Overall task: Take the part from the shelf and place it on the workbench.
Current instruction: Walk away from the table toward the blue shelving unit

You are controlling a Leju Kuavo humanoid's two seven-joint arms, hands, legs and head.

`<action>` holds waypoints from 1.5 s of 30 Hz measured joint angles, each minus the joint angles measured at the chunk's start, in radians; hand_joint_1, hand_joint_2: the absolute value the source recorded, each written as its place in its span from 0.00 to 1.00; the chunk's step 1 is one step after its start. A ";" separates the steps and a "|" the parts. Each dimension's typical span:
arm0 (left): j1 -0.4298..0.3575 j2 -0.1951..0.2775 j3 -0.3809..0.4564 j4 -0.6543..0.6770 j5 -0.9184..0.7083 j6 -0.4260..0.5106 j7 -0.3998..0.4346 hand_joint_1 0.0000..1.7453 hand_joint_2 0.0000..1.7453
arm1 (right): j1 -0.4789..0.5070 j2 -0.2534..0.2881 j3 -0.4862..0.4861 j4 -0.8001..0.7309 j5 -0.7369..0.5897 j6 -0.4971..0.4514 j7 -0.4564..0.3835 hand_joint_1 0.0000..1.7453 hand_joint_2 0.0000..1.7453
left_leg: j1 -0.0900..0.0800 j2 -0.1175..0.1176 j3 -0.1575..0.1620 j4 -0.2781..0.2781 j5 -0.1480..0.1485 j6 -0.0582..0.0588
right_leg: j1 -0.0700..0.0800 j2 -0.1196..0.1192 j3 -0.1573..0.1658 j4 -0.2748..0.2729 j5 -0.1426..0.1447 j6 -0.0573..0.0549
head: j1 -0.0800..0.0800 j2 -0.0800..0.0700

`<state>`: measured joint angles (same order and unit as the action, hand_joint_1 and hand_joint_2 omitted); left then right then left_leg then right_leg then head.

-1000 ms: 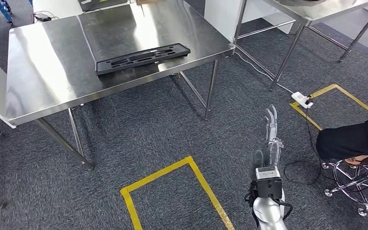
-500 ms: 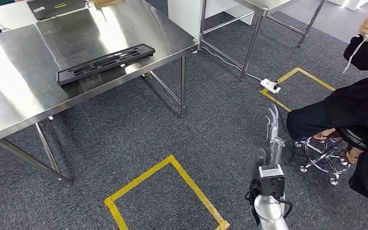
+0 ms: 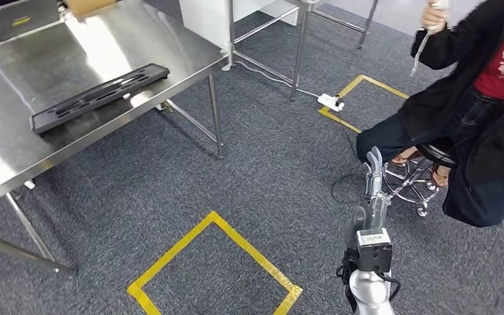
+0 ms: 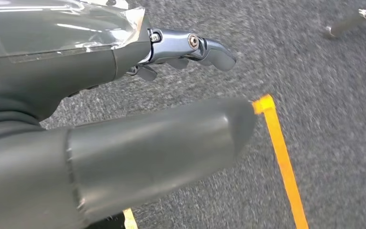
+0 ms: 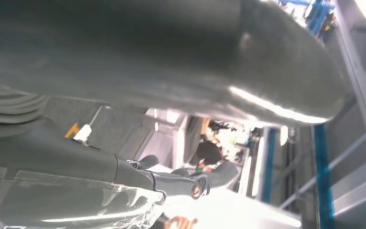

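A long black slotted part (image 3: 98,96) lies flat near the front edge of the steel workbench (image 3: 13,151) at the upper left of the head view. My right hand (image 3: 373,193) is raised at the lower right, well away from the bench, its fingers straight and apart, holding nothing. In the right wrist view the right hand (image 5: 171,71) is blurred and close, with nothing in it. The left wrist view has my left hand (image 4: 124,124) over grey carpet, thumb and fingers (image 4: 209,47) apart and empty.
A person in black (image 3: 472,125) sits on a chrome stool (image 3: 413,187) just beyond my right hand. Yellow tape (image 3: 216,262) marks a square on the carpet ahead. A white power strip (image 3: 331,102) and cable lie near a second table's legs (image 3: 298,52).
The camera has swung to the right: the workbench and part slid toward the picture's left and the seated person came further into view. My right arm keeps its pose.
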<state>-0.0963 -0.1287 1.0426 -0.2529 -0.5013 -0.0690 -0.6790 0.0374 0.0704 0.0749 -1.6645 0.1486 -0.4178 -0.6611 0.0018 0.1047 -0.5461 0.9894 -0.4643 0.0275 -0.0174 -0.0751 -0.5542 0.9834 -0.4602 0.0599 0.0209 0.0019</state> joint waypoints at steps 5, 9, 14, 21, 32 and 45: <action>-0.005 0.000 0.000 0.000 -0.003 0.000 -0.004 0.00 0.00 | 0.016 0.001 -0.015 -0.004 -0.019 0.003 -0.005 0.00 0.00 | 0.013 -0.033 -0.014 0.058 -0.054 -0.029 | -0.008 0.057 -0.003 -0.006 0.016 -0.039 | -0.002 0.000; 0.002 0.000 0.001 0.001 -0.001 -0.001 -0.006 0.00 0.00 | 0.050 0.005 -0.020 -0.006 -0.030 0.018 -0.016 0.00 0.00 | 0.015 -0.103 -0.121 0.297 -0.165 -0.032 | -0.004 0.105 -0.008 -0.005 0.022 -0.050 | -0.006 0.000; 0.006 0.001 0.007 0.001 0.008 -0.001 -0.009 0.00 0.00 | 0.075 0.012 -0.023 -0.006 -0.031 0.024 -0.023 0.00 0.00 | 0.017 -0.161 -0.013 0.058 -0.027 -0.013 | 0.002 0.173 -0.008 0.002 0.022 -0.047 | -0.005 0.000; 0.006 -0.002 0.031 0.000 0.035 0.014 -0.012 0.00 0.00 | 0.096 0.027 -0.030 0.014 -0.012 0.008 -0.009 0.00 0.00 | 0.013 -0.110 0.011 -0.008 -0.001 0.021 | 0.006 0.127 -0.084 0.106 -0.020 -0.026 | -0.001 0.000; 0.008 -0.009 0.086 0.000 0.060 0.046 0.013 0.00 0.00 | -0.054 0.046 -0.101 0.481 0.014 -0.057 0.132 0.00 0.00 | 0.003 0.026 0.020 -0.006 -0.011 -0.007 | 0.003 0.012 -0.007 -0.001 0.012 -0.007 | -0.001 0.000; 0.015 -0.003 0.135 0.001 0.075 0.054 0.057 0.00 0.00 | -0.175 0.021 -0.169 1.284 0.093 -0.152 0.364 0.00 0.00 | 0.024 -0.175 -0.008 0.048 -0.025 -0.015 | 0.004 0.175 -0.014 0.004 0.026 -0.043 | -0.004 0.000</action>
<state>-0.0811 -0.1313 1.1771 -0.2516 -0.4263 -0.0152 -0.6224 -0.1379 0.0915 -0.0944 -0.3805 0.2414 -0.5703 -0.2972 0.0256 -0.0702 -0.5545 1.0373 -0.4891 0.0126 -0.0132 0.0997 -0.5682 0.9877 -0.4347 0.0169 0.0166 0.0019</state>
